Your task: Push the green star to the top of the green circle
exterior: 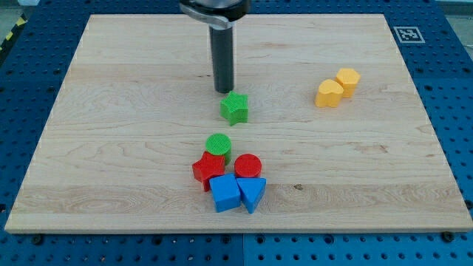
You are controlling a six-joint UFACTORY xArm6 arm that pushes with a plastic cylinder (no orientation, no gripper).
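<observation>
The green star (234, 108) lies near the middle of the wooden board (111, 133). The green circle (218, 145) lies below it and slightly to the view's left, with a gap of bare board between them. My tip (223, 90) stands just above the star, slightly to its left, close to its upper edge; I cannot tell if it touches.
A red star (208, 169) touches the green circle from below. A red circle (247, 165), a blue cube (225, 193) and a blue triangle (252, 193) cluster beside it. Two yellow blocks (329, 93) (347, 80) sit at the view's upper right.
</observation>
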